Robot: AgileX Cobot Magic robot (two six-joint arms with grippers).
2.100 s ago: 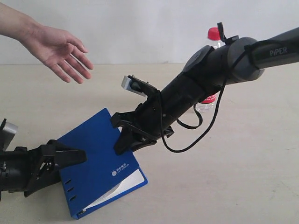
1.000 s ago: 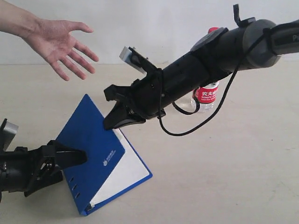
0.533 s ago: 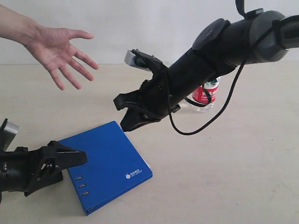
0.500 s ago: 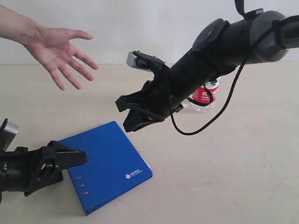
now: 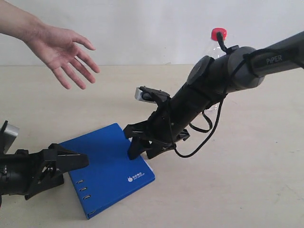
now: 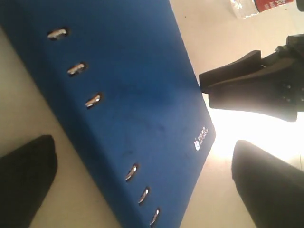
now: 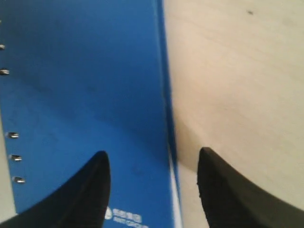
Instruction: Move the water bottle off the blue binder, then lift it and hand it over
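The binder [image 7: 80, 85] fills one side of the picture, closed, its deep-blue cover facing the camera. The bare beige table [image 7: 237, 71] fills the other side. The gripper [image 7: 152, 153] has its two black fingers [image 7: 90, 194] spread apart. One finger is over the cover and the other over the table, with the binder's long edge running between them. A white logo [image 7: 124, 216] sits near that finger, and small metal fittings [image 7: 4, 72] dot the far edge.

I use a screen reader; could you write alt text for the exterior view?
The open right claw reaches down over the edge of a closed blue binder lying flat on a beige table. A person's open hand hovers upper left, the open left claw sits beside the binder, and a red-capped water bottle stands behind the arm.
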